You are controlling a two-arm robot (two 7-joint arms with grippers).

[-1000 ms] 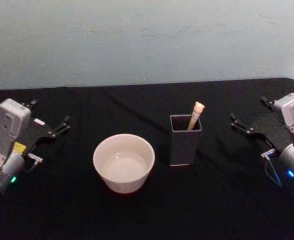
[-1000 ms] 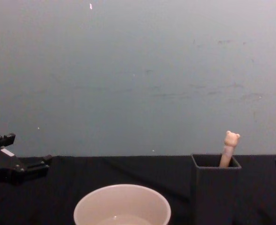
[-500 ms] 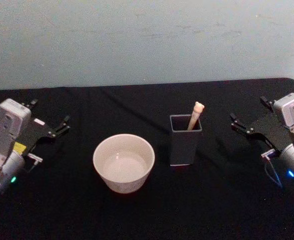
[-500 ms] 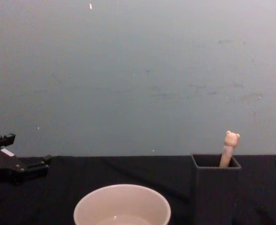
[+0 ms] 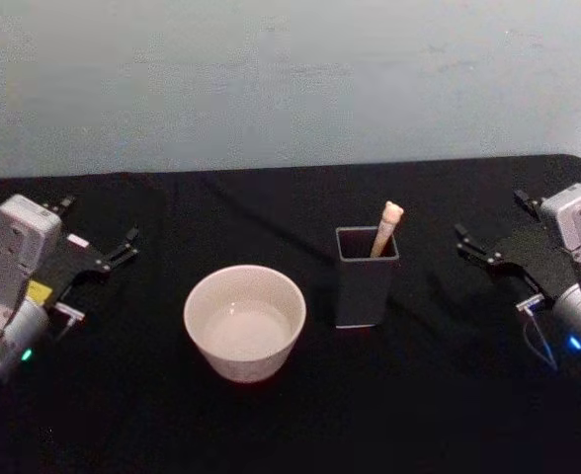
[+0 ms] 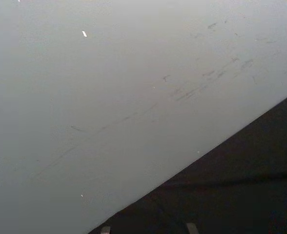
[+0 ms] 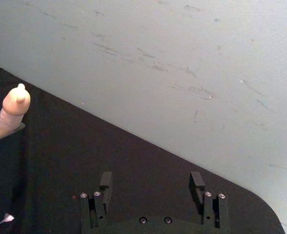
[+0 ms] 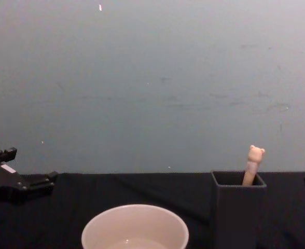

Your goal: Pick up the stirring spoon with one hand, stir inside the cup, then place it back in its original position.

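The stirring spoon point(image 5: 387, 227) stands upright in a dark grey square holder point(image 5: 367, 278), and just its beige handle with the bear head point(image 8: 255, 154) sticks out. Left of the holder sits the cream-white cup point(image 5: 244, 321) with a little clear liquid inside, also seen in the chest view point(image 8: 135, 228). My right gripper point(image 5: 490, 217) hovers open to the right of the holder, well apart from it. Its wrist view shows the open gripper point(image 7: 151, 181) and the spoon handle point(image 7: 12, 109). My left gripper point(image 5: 98, 222) rests open at the far left, away from the cup.
A black cloth covers the table point(image 5: 439, 395), whose rounded corner lies at the far right. A plain pale wall point(image 5: 290, 79) stands close behind the table's back edge. Open cloth lies between each gripper and the two vessels.
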